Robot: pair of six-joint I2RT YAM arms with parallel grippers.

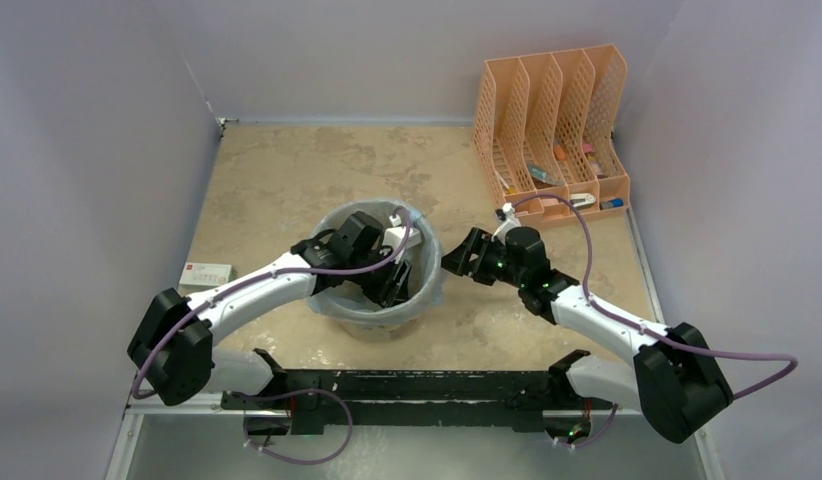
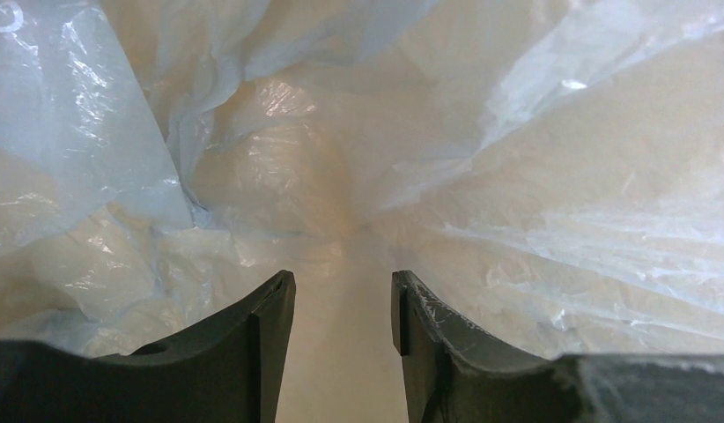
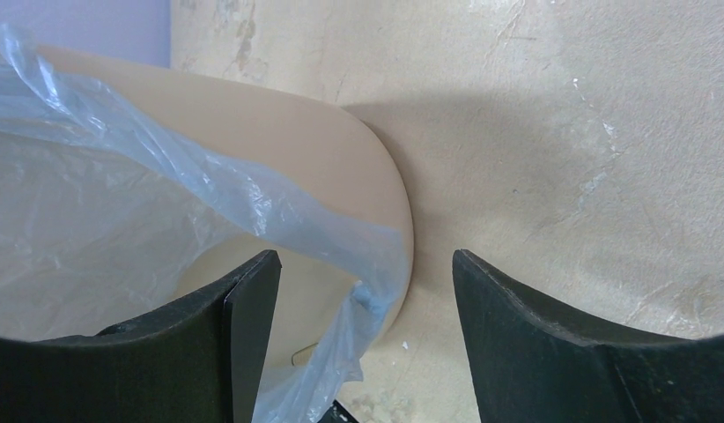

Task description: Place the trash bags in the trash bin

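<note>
The cream trash bin (image 1: pixel 357 208) stands mid-table. The pale-blue translucent trash bag (image 1: pixel 430 250) lines it and drapes over its rim. My left gripper (image 1: pixel 392 285) reaches down inside the bin. In the left wrist view it (image 2: pixel 343 282) is open and empty, with crinkled bag (image 2: pixel 535 203) all around over the cream wall. My right gripper (image 1: pixel 450 262) is at the bin's right rim. In the right wrist view it (image 3: pixel 365 260) is open. Its jaws straddle the bin's rim (image 3: pixel 341 159) and the bag's loose edge (image 3: pixel 253 198), with a wide gap and no grip.
An orange mesh file organizer (image 1: pixel 552 130) with small items stands at the back right. A small white and red box (image 1: pixel 205 273) lies at the table's left edge. Lilac walls close in the left, back and right sides.
</note>
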